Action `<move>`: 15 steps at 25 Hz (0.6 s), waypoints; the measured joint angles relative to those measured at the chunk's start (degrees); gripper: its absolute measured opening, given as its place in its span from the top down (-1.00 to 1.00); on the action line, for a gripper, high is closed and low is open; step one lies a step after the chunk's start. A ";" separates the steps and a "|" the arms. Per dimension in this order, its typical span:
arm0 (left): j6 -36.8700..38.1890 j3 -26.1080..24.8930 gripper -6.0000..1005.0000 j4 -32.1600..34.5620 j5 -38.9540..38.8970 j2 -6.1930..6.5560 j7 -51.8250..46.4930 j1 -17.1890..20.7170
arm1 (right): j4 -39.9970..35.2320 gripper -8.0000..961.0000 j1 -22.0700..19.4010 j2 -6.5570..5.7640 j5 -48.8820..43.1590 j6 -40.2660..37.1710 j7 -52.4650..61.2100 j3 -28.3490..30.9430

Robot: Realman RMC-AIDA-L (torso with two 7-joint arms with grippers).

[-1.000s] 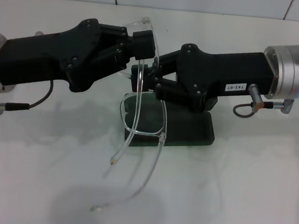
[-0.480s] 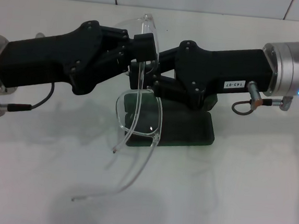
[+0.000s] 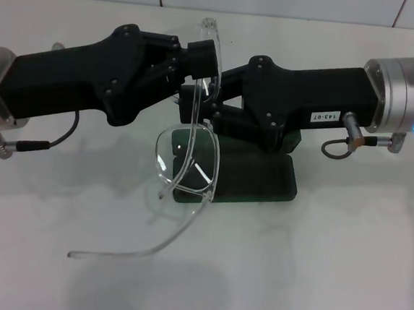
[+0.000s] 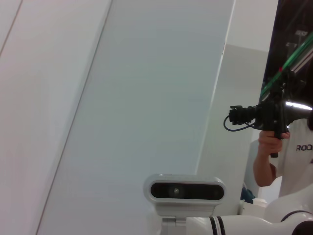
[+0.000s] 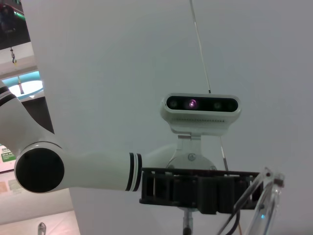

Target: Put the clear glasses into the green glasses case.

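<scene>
The clear glasses (image 3: 185, 160) hang in the air above the white table (image 3: 342, 268), fully transparent, with two rimmed lenses catching small glints. One thin arm sweeps down and to the near left, its tip low over the table; the other runs up to the grippers. A second ago that low arm pointed more steeply toward the near edge; it has since swung out leftward and the lower lens has turned to face the camera more squarely.

Just beyond the lower lens sits the green glasses case (image 3: 255, 181), dark green with rounded corners, lying on the table under the right arm and partly hidden by it. Whether its lid is open cannot be made out from here.

Farther back, the left gripper (image 3: 201, 56) reaches in from the left and grips the upright arm just below the top corner of the frame, its fingers closed narrowly on the clear plastic. The right gripper (image 3: 210, 104) comes in from the right and meets the frame just below; it seems to pinch the bridge between the lenses, though the contact is partly hidden.

In the right wrist view, a clear strip of the glasses (image 5: 264, 200) shows beside a black gripper body.
</scene>
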 joint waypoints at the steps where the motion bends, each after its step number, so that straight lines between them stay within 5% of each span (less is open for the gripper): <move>1: -0.12 0.00 0.89 0.00 -0.02 -0.02 0.01 0.02 | 0.00 0.74 0.00 0.00 0.00 -0.02 0.00 0.05; 15: -0.36 0.04 0.89 0.00 -0.05 -0.01 0.16 0.27 | 0.01 0.73 -0.39 -0.08 1.33 -0.59 -0.06 -0.04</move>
